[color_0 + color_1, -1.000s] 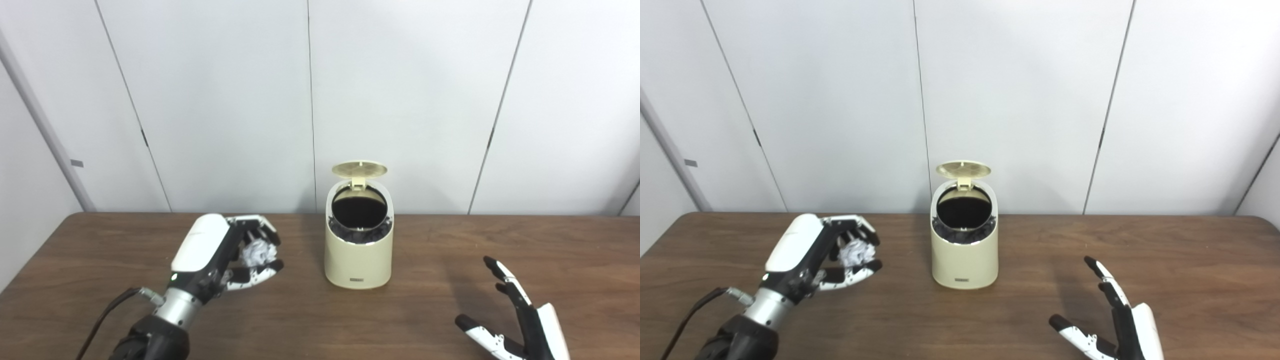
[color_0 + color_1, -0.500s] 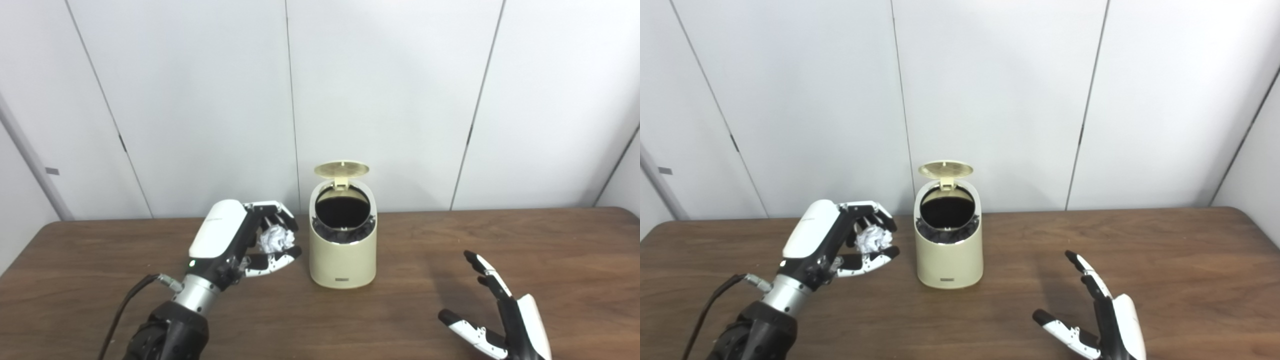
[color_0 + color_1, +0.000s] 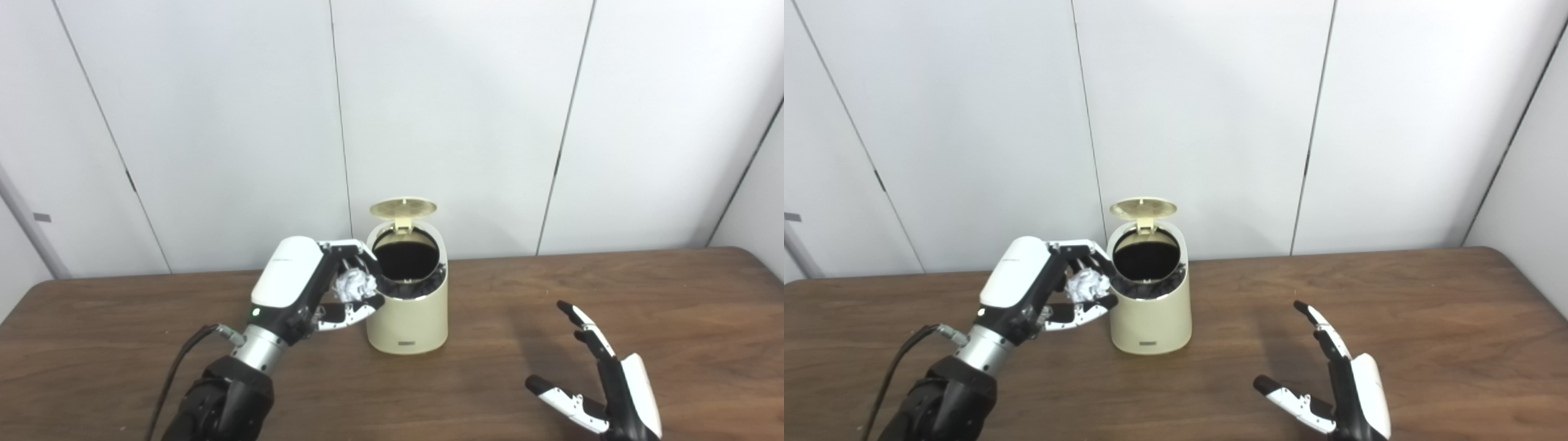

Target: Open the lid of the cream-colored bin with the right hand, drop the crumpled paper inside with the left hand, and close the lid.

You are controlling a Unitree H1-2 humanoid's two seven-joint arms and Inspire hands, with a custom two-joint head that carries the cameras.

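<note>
Left eye view | left hand [image 3: 309, 288] grips paper [image 3: 352, 284] just beside bin [image 3: 407, 318] rim, lid [image 3: 403, 207] up | right hand [image 3: 603, 383] spread, empty | risk: release short of opening, paper drops outside

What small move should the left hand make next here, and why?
Probably carry the crumpled paper slightly up and rightward over the cream-colored bin. The lid stands open, the left hand grips the paper beside the rim, not above the opening, and the right hand waits open.
</note>
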